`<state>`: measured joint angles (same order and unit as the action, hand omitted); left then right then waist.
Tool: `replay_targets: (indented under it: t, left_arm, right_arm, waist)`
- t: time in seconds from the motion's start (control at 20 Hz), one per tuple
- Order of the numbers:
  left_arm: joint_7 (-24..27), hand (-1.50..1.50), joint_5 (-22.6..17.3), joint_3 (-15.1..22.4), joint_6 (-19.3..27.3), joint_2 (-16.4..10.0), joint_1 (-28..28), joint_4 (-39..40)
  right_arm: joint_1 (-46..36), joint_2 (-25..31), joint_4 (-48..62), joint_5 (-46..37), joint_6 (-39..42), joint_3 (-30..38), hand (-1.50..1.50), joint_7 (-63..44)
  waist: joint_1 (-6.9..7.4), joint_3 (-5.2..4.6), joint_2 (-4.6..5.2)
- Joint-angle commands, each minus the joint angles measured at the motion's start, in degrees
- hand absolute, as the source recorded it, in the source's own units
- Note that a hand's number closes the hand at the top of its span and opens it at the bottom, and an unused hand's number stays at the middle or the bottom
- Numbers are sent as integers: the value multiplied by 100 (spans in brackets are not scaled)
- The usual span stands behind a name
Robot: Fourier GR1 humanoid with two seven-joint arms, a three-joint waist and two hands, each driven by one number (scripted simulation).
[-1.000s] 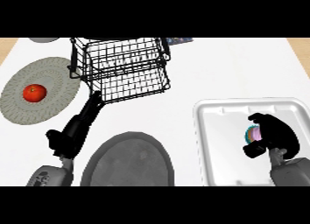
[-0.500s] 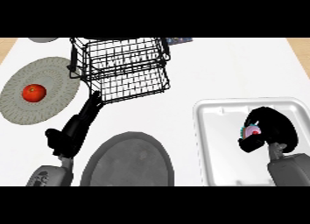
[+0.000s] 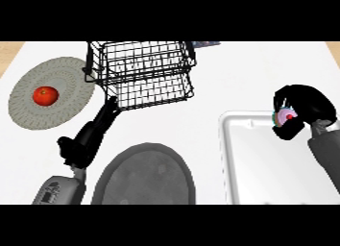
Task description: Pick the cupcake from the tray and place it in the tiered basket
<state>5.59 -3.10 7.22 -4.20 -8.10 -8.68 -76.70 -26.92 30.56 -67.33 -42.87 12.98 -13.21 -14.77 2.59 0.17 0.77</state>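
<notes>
The cupcake (image 3: 284,116), pink and pale with a red dot, sits in the curl of my right hand (image 3: 305,106), which is shut on it and holds it above the far edge of the white tray (image 3: 251,163). Most of the cupcake is hidden by the fingers. The black wire tiered basket (image 3: 146,72) stands at the back centre of the counter. My left hand (image 3: 95,129) rests open on the counter, its straight fingers pointing up toward the basket's near left corner.
A grey round plate (image 3: 31,108) at the left carries a red fruit (image 3: 46,95). A dark grey oval plate (image 3: 144,178) lies at the front centre between my forearms.
My right hand has risen with the cupcake and moved toward the tray's far edge. The left hand has stayed where it was.
</notes>
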Motion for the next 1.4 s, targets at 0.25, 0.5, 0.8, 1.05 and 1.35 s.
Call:
replay_targets:
  t: [0.25, 0.5, 0.8, 1.05, 1.35]
  left_arm:
    - [-240, 0, 4, 19, -2, -29, 240, -316]
    - [-203, 0, -105, -182, -91, -65, -3, 10]
    - [-194, 0, 82, 56, 9, 63, 534, -504]
    - [-220, 0, 77, -79, 118, 150, 392, -410]
    - [-199, 0, 147, -76, 42, 147, 238, -287]
  right_arm:
    - [-1263, -278, 907, 1074, 12, 987, 150, 1621]
    - [-1831, -545, 763, 1657, -124, 1510, 150, 1978]
    - [-3004, -950, 771, 1665, 306, 1416, 150, 967]
    - [-3608, -1521, 360, 1826, 307, 1459, 150, -198]
    - [-5013, -1957, 1564, 1789, 174, 1611, 150, -660]
  waist:
    - [-124, -9, -83]
    - [-199, -15, -68]
    - [-134, -18, -76]
    - [-200, -19, -92]
    - [-140, -21, -66]
